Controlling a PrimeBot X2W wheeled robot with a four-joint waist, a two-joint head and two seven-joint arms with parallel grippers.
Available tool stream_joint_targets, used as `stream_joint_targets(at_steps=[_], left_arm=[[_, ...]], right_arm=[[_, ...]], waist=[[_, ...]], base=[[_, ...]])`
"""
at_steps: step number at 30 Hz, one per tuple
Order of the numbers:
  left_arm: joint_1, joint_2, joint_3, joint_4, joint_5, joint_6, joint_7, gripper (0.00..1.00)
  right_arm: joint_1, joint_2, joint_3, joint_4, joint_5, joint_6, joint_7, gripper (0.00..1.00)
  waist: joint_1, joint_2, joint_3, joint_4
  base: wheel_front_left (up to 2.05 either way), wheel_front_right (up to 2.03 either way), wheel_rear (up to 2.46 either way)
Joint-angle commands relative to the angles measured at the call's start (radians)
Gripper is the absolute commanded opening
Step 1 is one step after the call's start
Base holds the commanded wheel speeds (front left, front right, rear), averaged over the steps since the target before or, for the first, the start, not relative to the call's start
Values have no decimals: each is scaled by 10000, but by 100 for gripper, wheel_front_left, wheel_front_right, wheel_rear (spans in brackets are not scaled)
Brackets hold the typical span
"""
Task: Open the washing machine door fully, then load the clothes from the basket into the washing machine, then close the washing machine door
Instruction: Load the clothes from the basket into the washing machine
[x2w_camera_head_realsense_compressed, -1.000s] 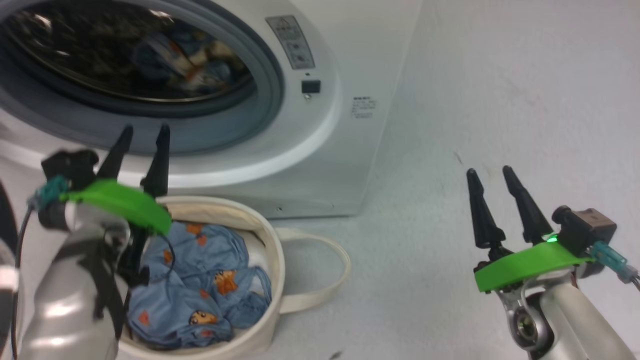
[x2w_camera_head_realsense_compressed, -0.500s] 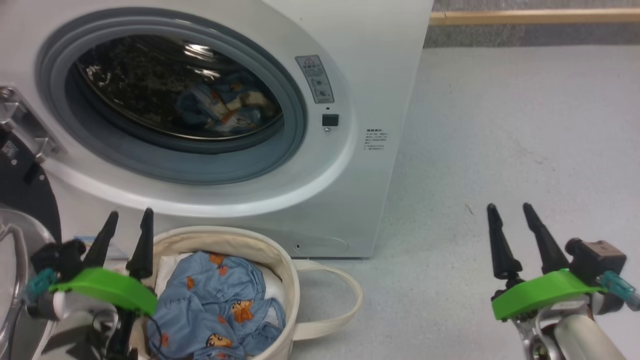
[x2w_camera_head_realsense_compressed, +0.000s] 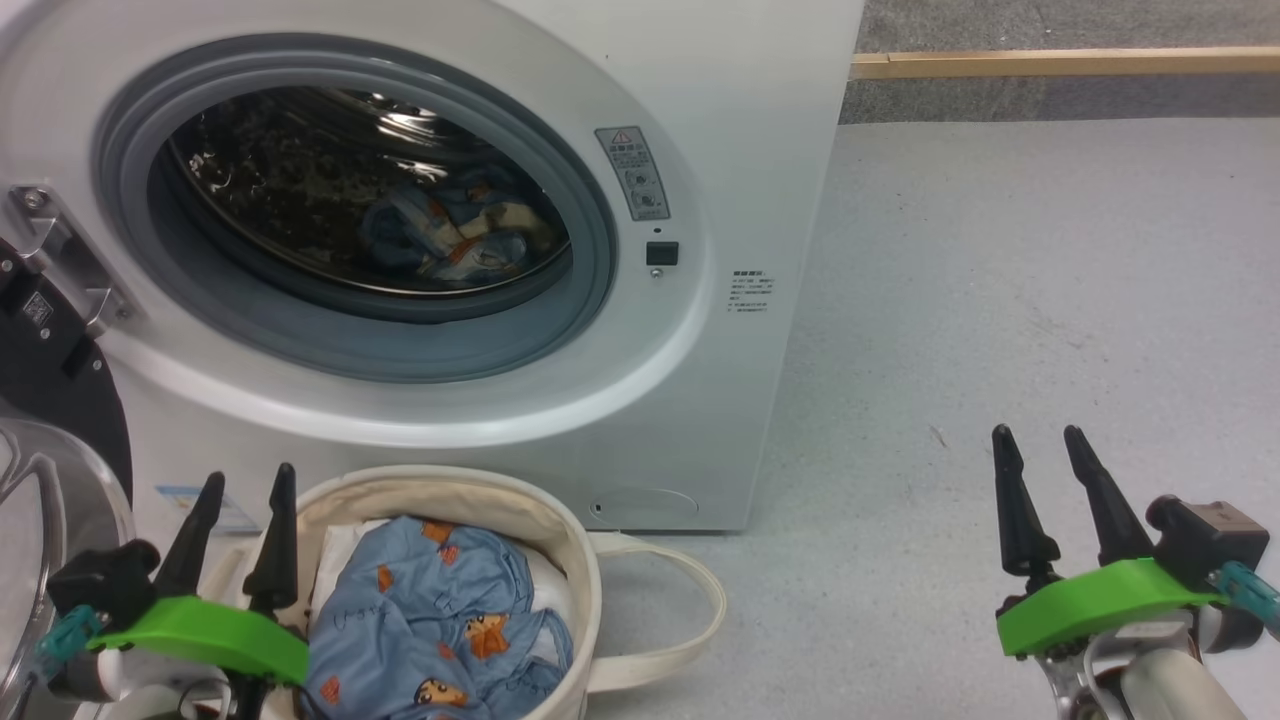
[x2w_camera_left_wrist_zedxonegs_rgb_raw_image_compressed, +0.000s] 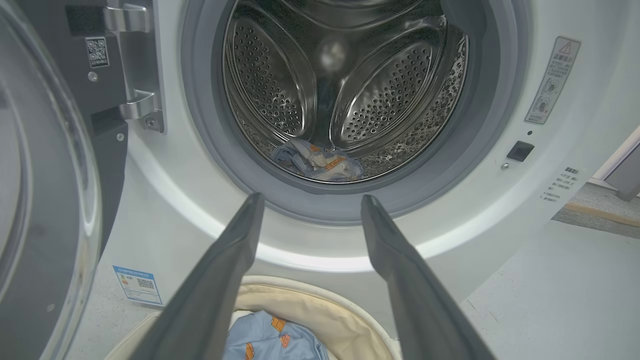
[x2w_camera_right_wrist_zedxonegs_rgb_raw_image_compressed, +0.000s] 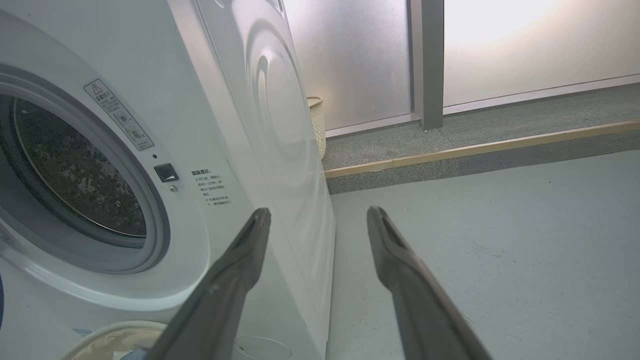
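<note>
My left jaws and right jaws both stand wide, empty. The washing machine door (x2w_camera_head_realsense_compressed: 50, 400) hangs open at nine o'clock, freeing the drum (x2w_camera_head_realsense_compressed: 280, 180), where one blue garment (x2w_camera_head_realsense_compressed: 450, 235) lies. More clothes (x2w_camera_head_realsense_compressed: 430, 620) wait in the basket (x2w_camera_head_realsense_compressed: 470, 495) at six o'clock, beside my left jaws for picking.

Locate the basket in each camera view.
Head view: basket, bottom left-centre, before the washing machine.
Left wrist view: basket, bottom centre, below the opening.
Right wrist view: basket rim, bottom left corner.
Shared landmark: black square right of the opening.
</note>
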Motion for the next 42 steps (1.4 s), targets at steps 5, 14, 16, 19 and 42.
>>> stream_joint_targets(at_steps=[5,14,16,19,42], left_arm=[[-289,153,512,-483,111,18,-120,100],[-209,31,692,-422,144,18,-120,100],[-198,11,711,-429,164,18,-120,100],[-190,-3,735,-446,181,18,-120,100],[-342,-117,429,307,-226,18,-120,100]], right_arm=[[-242,14,31,-376,-141,6,-124,100],[-262,9,137,-460,-161,6,-124,100],[-259,-1,154,-468,-147,6,-124,100],[-265,-12,169,-482,-131,6,-124,100],[-576,17,382,-373,26,6,-124,100]], waist=[[0,-1,80,33],[0,-1,10,77],[0,-1,10,88],[0,-1,28,91],[0,-1,503,-54]], base=[[0,0,0],[0,0,0],[0,0,0],[0,0,0],[0,0,0]])
